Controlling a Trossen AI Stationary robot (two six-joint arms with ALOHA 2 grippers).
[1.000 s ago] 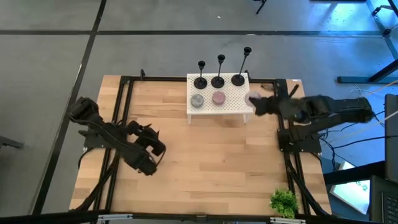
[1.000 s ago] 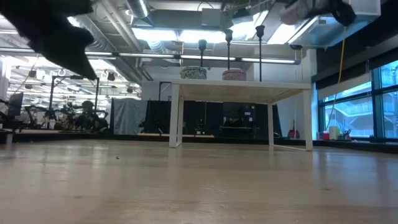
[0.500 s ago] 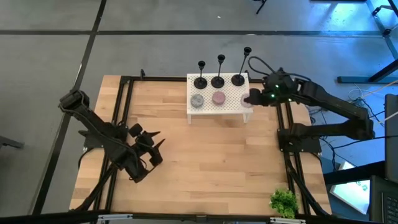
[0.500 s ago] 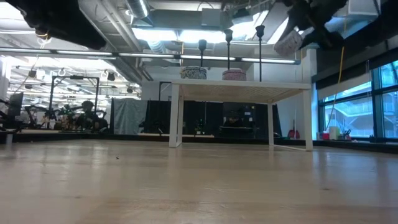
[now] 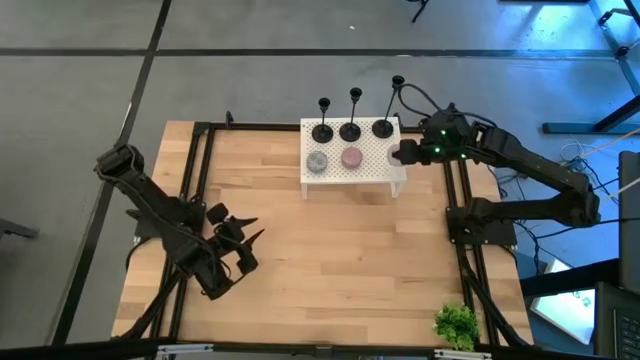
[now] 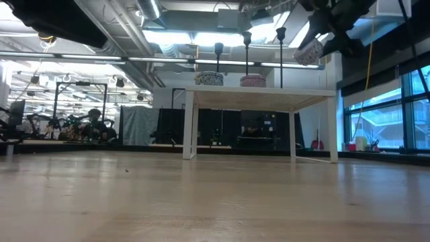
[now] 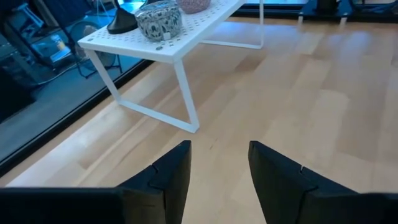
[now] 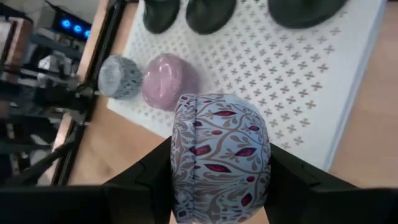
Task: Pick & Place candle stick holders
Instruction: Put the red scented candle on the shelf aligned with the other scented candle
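Candle stick holders (image 5: 351, 118) stand upright in a row along the back edge of the white perforated stand (image 5: 372, 163), beside grey (image 5: 317, 161) and pink (image 5: 351, 157) discs. Right gripper (image 8: 219, 180) clamps a patterned pot (image 8: 221, 152), seemingly above the stand's corner. Left gripper (image 7: 219, 165) hangs spread apart.

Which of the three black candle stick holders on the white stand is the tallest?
The candle stick holder at the right end of the row on the white stand, nearest the right hand; its stem rises above the other two.
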